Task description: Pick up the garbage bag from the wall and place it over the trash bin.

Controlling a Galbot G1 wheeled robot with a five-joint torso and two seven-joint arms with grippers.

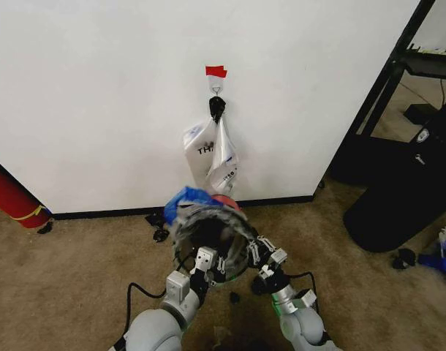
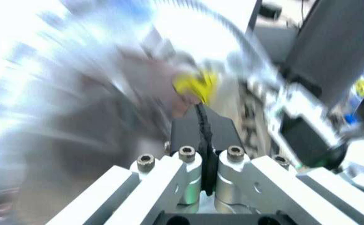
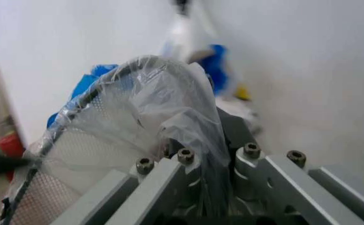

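Garbage bag draped over the trash bin, left gripper at its near rim, right gripper at its right rim.

The trash bin (image 1: 212,238), black wire mesh with a bit of red showing at its far side, stands on the carpet just in front of the wall (image 1: 99,95); its inside looks dark, and what lies in it cannot be told. The garbage bag (image 1: 188,199) covers the bin's mouth: thin, crinkly, translucent plastic with a bright blue patch bunched at the far left rim. The left gripper (image 1: 205,262) holds its jaws pressed together; its wrist view is badly blurred, so whether film is caught there is unclear. The right gripper (image 3: 200,164) has its jaws clamped on a fold of the bag at the rim. Another white bag (image 1: 212,150) hangs from a hook (image 1: 216,89) under red tape (image 1: 216,71).
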